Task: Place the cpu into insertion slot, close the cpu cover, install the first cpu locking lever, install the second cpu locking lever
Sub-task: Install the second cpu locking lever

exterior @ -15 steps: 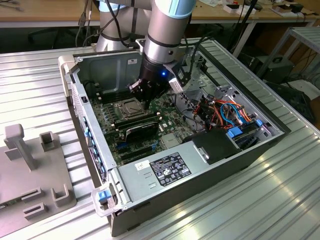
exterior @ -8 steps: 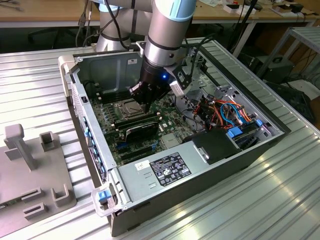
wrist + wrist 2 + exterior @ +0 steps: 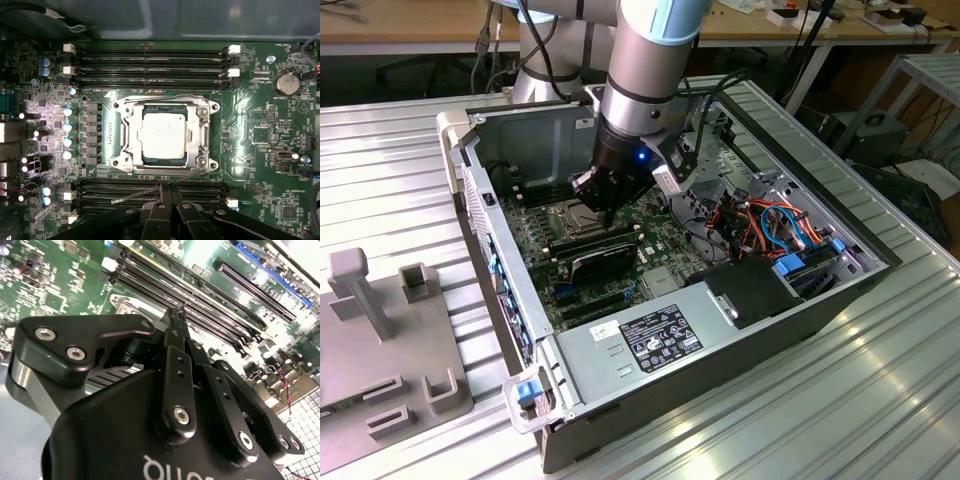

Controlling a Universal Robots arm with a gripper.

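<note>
The cpu (image 3: 164,134) lies flat in the insertion slot (image 3: 126,150) on the green board, its silvery top showing through the window of the cpu cover (image 3: 165,107). The cover lies flat over it. My gripper (image 3: 167,186) is shut, its tips just beside the socket's edge, over the black memory slots. A thin locking lever (image 3: 135,196) slants away from the tips; I cannot tell whether it is pinched. In the second wrist view the gripper (image 3: 178,311) has its fingers pressed together. In the exterior view the gripper (image 3: 603,207) hangs inside the case beside the socket (image 3: 568,216).
Black memory slots (image 3: 150,65) flank the socket on both sides. Capacitors (image 3: 68,132) line another side. The case walls (image 3: 470,170), a power supply (image 3: 650,335) and bundled cables (image 3: 770,225) surround the board. A grey fixture (image 3: 390,330) stands at the exterior view's left.
</note>
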